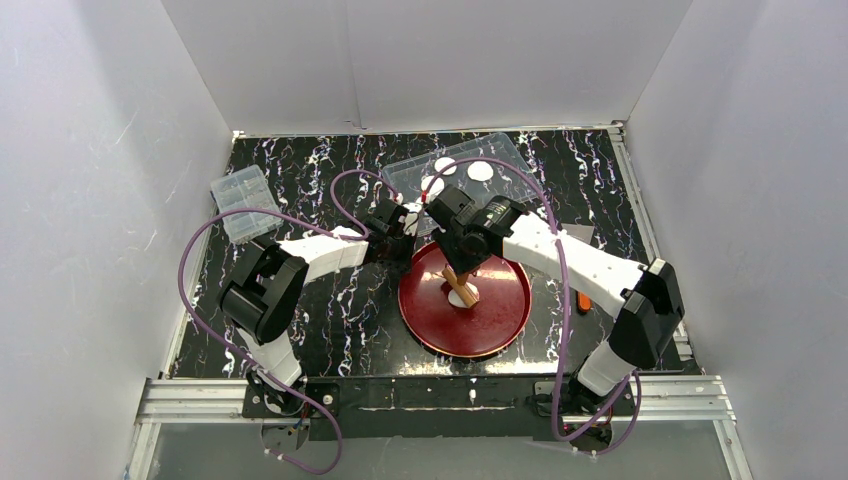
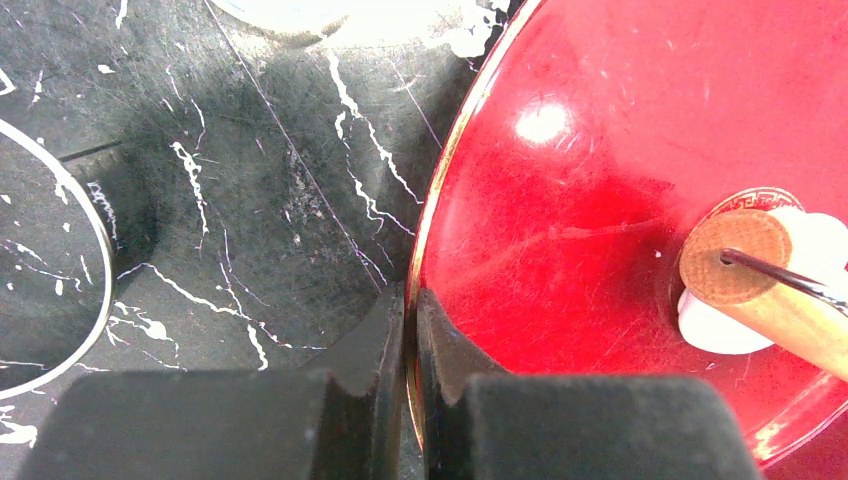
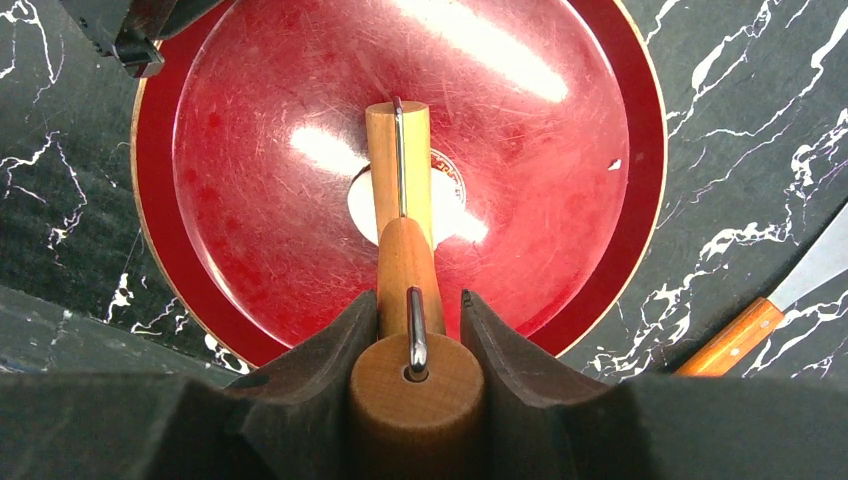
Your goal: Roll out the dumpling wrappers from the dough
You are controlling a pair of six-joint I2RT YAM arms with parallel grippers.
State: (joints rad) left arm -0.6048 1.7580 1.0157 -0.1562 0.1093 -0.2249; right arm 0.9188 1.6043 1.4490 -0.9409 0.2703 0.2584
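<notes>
Two grippers closed. State of left gripper: fingers pinched on rim of red plate, almost no gap. State of right gripper: fingers clamped on handle of wooden roller, barrel lying across dough. Position of dough: small flat white patch at plate centre, partly hidden under barrel. Three wrappers visible on clear tray behind plate. Orange-handled spatula on table right of plate. Clear box at far left.
</notes>
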